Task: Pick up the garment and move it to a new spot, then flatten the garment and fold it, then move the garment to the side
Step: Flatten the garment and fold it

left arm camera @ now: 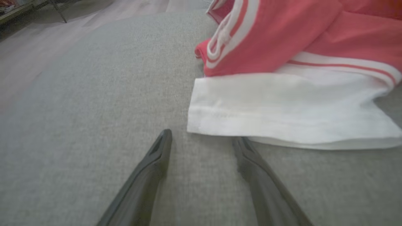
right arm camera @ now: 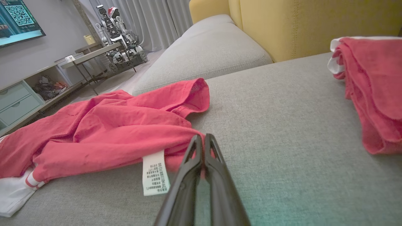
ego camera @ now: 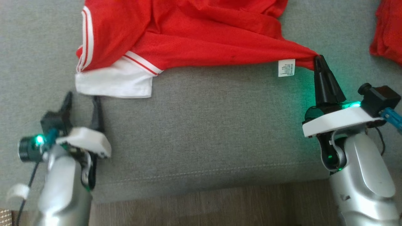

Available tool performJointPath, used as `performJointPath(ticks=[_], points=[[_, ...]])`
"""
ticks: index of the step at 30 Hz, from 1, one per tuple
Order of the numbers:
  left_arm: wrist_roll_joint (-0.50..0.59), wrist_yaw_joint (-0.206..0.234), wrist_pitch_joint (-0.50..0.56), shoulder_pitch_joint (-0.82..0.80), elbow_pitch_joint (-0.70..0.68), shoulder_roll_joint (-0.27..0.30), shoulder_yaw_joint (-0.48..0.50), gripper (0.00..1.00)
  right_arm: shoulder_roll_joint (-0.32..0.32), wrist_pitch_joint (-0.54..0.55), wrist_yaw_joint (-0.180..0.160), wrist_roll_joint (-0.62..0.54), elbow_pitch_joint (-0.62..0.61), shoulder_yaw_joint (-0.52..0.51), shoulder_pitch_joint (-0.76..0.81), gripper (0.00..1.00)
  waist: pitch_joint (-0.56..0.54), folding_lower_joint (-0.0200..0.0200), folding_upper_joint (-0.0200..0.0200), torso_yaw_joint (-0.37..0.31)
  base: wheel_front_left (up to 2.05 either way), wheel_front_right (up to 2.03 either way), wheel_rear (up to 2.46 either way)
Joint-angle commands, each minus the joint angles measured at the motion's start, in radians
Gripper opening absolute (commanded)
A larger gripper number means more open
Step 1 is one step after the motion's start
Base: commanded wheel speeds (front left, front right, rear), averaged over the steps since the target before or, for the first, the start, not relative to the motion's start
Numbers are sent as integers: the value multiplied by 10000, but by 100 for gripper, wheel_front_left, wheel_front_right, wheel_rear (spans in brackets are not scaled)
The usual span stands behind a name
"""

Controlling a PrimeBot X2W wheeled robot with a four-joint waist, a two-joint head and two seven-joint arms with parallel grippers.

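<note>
**One corner pinched, the other side waiting**

The red garment (ego camera: 201, 34) lay crumpled on the grey sofa cushion (ego camera: 201, 135), its near edge facing the robot. The right hand (ego camera: 318, 59) was clamped fully shut on the garment's right corner, just beside the white care label (ego camera: 286, 68), and the cloth was drawn taut toward it. The left hand (ego camera: 82, 96) stood wide open and held nothing. Its fingertips were just short of the white sleeve (ego camera: 116, 83), with one tip at or almost at the hem in the left wrist view.

To lift cleanly, the left hand would likely need to slide forward over the sleeve edge and pinch cloth, not cushion, before both arms rose together. A one-sided pull risked bunching the fabric.

Counted: two hands, one garment in work, one care label, one white sleeve showing, and one second red bundle (ego camera: 388, 31) well apart at the right.
</note>
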Motion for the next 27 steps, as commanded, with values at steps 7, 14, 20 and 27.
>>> performJointPath(ticks=[7,14,20,27], points=[[93,227,-34,-844,1386,485,381,100,109,-24,-2,79,-403,369,57,0,36,0,0,-124,0,0,0],[624,138,-34,-853,599,707,-152,0,109,-25,-2,24,-449,213,145,0,-182,0,0,-64,0,0,0],[788,415,-34,36,-1547,895,-252,0,109,-25,-2,-51,-637,-25,222,0,-565,0,0,39,0,0,0],[727,372,-34,805,-4669,1297,-183,0,109,-25,-2,-1378,-1891,-778,129,0,-1059,0,0,207,0,0,0]])
